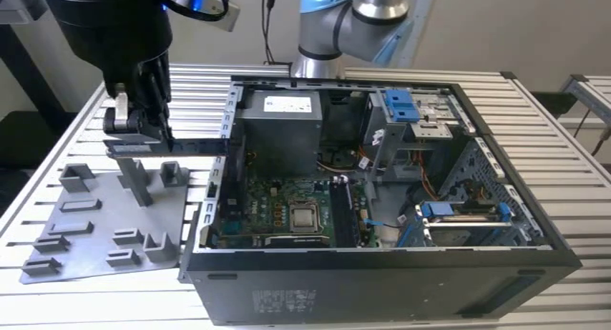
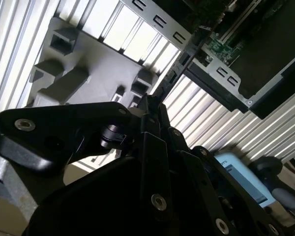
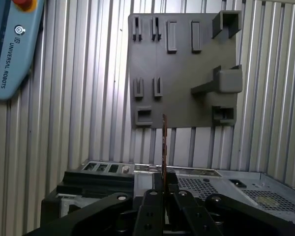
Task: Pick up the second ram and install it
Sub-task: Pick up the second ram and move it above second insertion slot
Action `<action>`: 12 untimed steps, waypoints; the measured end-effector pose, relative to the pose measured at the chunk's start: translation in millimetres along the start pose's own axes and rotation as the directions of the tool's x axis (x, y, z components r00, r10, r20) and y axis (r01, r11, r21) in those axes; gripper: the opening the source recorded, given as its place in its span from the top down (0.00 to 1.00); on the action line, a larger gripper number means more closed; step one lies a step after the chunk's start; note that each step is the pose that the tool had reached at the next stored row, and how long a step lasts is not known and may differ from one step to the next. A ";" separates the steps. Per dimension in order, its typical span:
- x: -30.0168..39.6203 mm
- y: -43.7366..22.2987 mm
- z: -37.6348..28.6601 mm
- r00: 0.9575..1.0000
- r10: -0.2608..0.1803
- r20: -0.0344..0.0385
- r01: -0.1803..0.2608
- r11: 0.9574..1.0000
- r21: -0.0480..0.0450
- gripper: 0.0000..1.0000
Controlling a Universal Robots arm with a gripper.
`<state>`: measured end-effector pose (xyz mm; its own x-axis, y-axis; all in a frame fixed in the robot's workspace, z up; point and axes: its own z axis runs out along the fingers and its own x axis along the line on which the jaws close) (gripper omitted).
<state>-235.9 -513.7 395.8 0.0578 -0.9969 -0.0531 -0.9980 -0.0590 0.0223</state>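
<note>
Grips the second ram in the end effector, fingers closed near the middle of the stick. Holds it level and on edge above the grey fixture plate, just beside the open computer case, on the exterior view's left. Stands over the slatted metal worktop, apart from the motherboard inside the case.

Robotics lab: slatted aluminium table, opened computer case, grey fixture plate, teach pendant
</note>
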 end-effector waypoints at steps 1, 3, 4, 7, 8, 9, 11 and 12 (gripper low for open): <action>0.1 -2.1 0.0 1.000 0.000 0.000 0.000 1.000 0.000 0.86; 0.4 -6.4 -0.1 1.000 0.000 0.000 0.000 1.000 0.000 0.86; 0.5 -8.8 -0.2 1.000 -0.001 0.000 0.001 1.000 0.000 0.86; 1.0 -16.8 -0.4 1.000 -0.002 0.003 0.002 1.000 0.000 0.86; 1.1 -19.6 -0.4 1.000 -0.003 0.003 0.003 1.000 0.000 0.86; 1.3 -22.5 -0.5 1.000 -0.003 0.004 0.003 1.000 0.000 0.86; 1.6 -28.0 -0.7 1.000 -0.003 0.005 0.003 1.000 0.000 0.86; 1.8 -30.8 -0.7 1.000 -0.004 0.006 0.004 1.000 0.001 0.86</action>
<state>-205.0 -513.7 395.7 0.0614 -0.9964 -0.0591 -0.9978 -0.0628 0.0214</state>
